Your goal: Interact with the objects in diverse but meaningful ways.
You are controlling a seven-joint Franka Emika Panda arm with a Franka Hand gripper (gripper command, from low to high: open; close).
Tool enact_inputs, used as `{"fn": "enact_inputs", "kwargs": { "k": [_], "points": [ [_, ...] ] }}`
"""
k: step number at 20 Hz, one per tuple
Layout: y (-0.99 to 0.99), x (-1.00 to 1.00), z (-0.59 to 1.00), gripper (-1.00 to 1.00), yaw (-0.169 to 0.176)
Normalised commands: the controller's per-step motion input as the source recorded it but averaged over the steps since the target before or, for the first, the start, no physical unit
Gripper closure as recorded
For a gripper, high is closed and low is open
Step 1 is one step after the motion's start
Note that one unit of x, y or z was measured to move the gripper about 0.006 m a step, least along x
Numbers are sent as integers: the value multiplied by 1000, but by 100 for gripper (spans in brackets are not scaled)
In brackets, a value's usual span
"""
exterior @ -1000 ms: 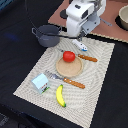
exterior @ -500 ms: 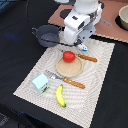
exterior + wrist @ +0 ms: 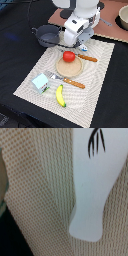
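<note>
Arm low over placemat far edge, beside grey pot; jaws hidden, can't tell if apart or together. Tomato on wooden disc near knife; carton & banana near front edge.

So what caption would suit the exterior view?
Robot arm lowered over placemat beside tomato, banana and pot.

Red tomato; yellow banana; pale blue-white carton, green mark; grey pot; beige striped placemat, woven beige close up; fork and knife, brown wooden handles.
</note>
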Motion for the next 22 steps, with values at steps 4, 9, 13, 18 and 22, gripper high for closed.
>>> {"fn": "enact_inputs", "kwargs": {
  "k": [4, 9, 13, 18, 22],
  "points": [
    [173, 99, -48, -100, 0],
    [198, 127, -86, 100, 0],
    [197, 138, -131, 100, 0],
    [163, 119, -94, 100, 0],
    [7, -31, 476, 100, -29]
  ]
}}
